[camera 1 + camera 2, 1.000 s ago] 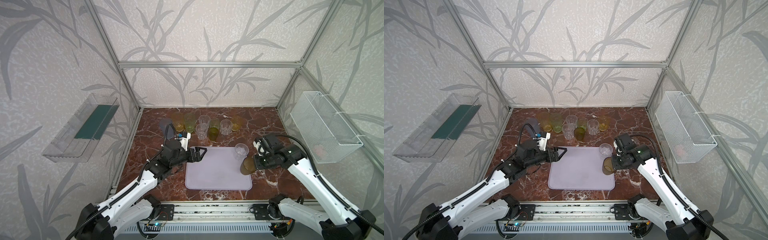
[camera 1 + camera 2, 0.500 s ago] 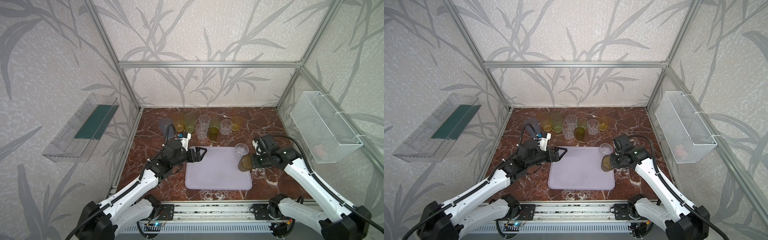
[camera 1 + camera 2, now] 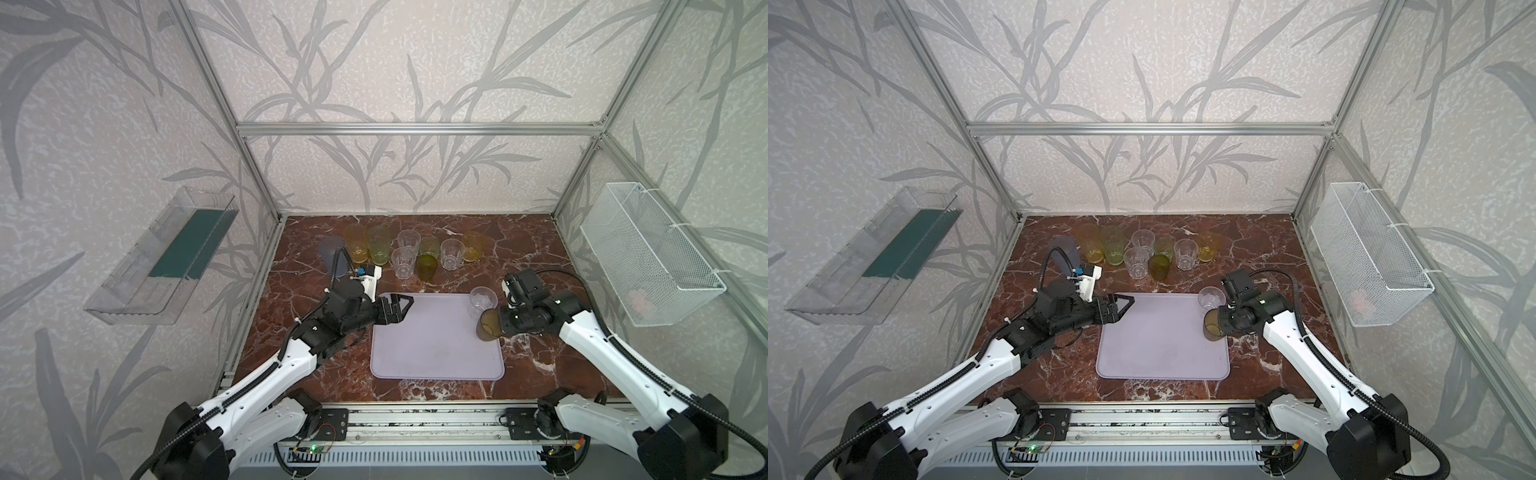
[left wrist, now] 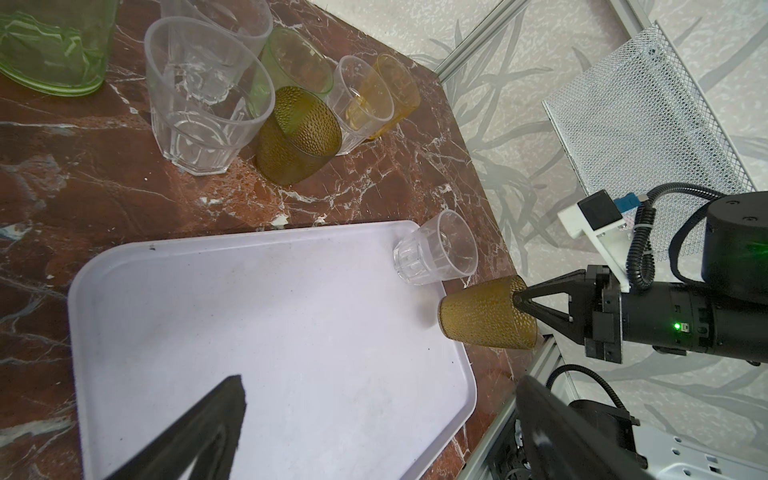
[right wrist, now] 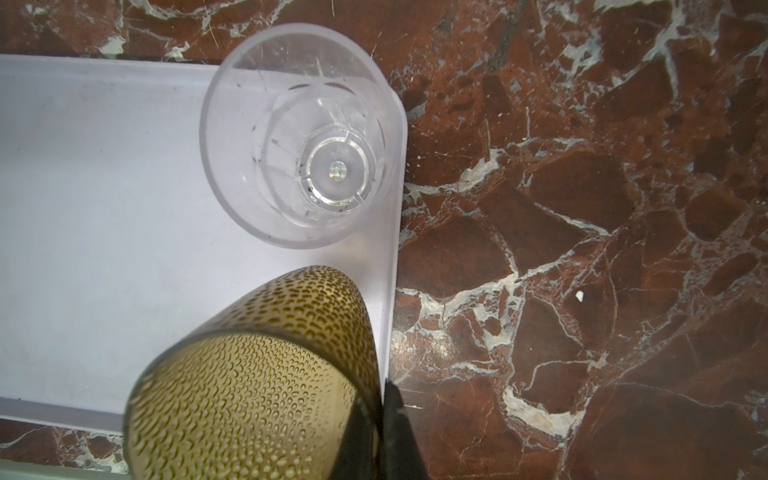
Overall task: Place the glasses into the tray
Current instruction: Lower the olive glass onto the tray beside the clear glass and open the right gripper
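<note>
Clock directions are read on the lilac tray (image 3: pixel 432 349) in the top views, with twelve o'clock toward the back wall. The tray lies flat on the red marble worktop (image 3: pixel 536 257), near its front edge.

A clear faceted tumbler (image 3: pixel 482 300) stands upright inside the tray's one-o'clock corner, close against the rim. Just beside it, at about two to three o'clock on the tray's edge, the right tool (image 4: pixel 517 297) is pinched together on the rim wall of a dimpled olive-brown tumbler (image 3: pixel 486 327). This tumbler is mouth upward and appears slightly tipped. Its base lies over the tray just inside the rim; whether it touches the tray floor cannot be told.

The left tool (image 3: pixel 405 308) hovers over the tray's eleven-o'clock corner, its fingers spread wide with nothing between them.

At twelve o'clock, beyond the tray and apart from it, nine more tumblers (image 3: pixel 452 253) stand upright in a loose double row on the worktop. They are clear, light green and amber, with a second olive one (image 3: pixel 427 268) and a frosted blue-grey one (image 3: pixel 329 249) at the row's nine-o'clock end.

A white wire mesh basket (image 3: pixel 648 257) hangs on the three-o'clock wall. A clear plastic bin (image 3: pixel 166 257) with a green bottom hangs on the nine-o'clock wall.
</note>
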{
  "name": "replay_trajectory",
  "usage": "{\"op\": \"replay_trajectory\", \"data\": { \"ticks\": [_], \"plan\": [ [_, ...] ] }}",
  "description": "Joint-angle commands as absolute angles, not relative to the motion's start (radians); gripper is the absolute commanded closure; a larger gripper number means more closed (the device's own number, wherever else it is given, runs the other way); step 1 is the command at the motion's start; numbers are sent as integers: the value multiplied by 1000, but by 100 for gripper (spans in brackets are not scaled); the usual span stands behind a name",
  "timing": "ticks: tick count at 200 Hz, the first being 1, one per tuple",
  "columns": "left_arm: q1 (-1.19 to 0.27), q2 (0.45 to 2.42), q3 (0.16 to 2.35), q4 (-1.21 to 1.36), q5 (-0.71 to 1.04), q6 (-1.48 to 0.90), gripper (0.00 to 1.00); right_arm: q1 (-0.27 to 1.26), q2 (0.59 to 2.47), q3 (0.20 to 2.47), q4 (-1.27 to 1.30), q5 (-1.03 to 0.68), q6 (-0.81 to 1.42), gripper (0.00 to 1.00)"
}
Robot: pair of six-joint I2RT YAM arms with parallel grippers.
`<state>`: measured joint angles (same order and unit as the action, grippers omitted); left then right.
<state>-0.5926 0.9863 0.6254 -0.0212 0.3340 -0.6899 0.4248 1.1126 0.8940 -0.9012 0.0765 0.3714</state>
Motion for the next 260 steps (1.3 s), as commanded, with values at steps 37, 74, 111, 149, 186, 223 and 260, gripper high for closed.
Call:
{"op": "replay_trajectory", "data": {
  "ticks": [37,74,111,149,186,223,260],
  "plan": [
    [-587,994,615,0,327,-693,1,455,1151,894,-868,129,396,100],
    [-587,992,612,-3,327,-690,0,458,1172,879,-846,154,397,100],
    [-585,990,608,-4,325,-693,1,458,1210,872,-818,152,396,100],
    [-585,977,608,-20,312,-690,0,457,1232,884,-812,134,393,77],
    [-582,973,614,-29,313,-688,1,457,1224,894,-819,135,393,24],
    [-581,978,623,-40,293,-692,0,457,1177,914,-849,126,372,4],
    [-578,1008,664,-66,275,-693,0,451,1065,886,-816,135,380,1]
  ]
}}
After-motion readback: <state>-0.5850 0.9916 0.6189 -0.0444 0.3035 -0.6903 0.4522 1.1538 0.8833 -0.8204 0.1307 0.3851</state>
